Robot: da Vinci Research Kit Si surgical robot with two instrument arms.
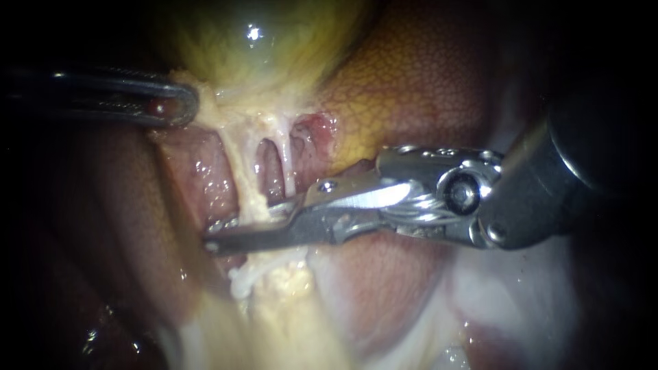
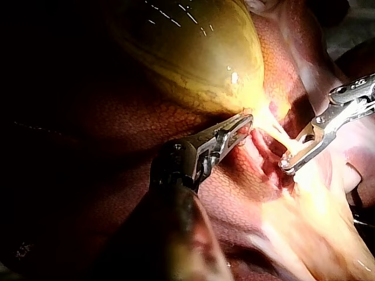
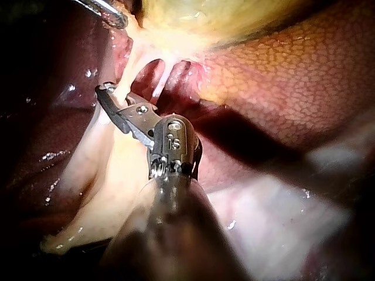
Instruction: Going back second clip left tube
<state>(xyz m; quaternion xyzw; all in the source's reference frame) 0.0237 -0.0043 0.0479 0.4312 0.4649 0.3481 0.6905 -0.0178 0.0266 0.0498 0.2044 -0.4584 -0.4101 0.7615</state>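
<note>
The left tube [image 1: 245, 179] ran down the frame's centre-left, between the slightly parted jaws of the right instrument [image 1: 218, 234], which reached in level from the right. This looked like the backing-off step; next it needed a straight pull back without snagging. At upper left, the left instrument [image 1: 179, 103] clamped the gallbladder [image 1: 267, 48] neck.

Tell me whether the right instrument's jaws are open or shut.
Open. In the endoscope view the right instrument shows a gap between its jaws, and the left tube runs through that gap.
</note>
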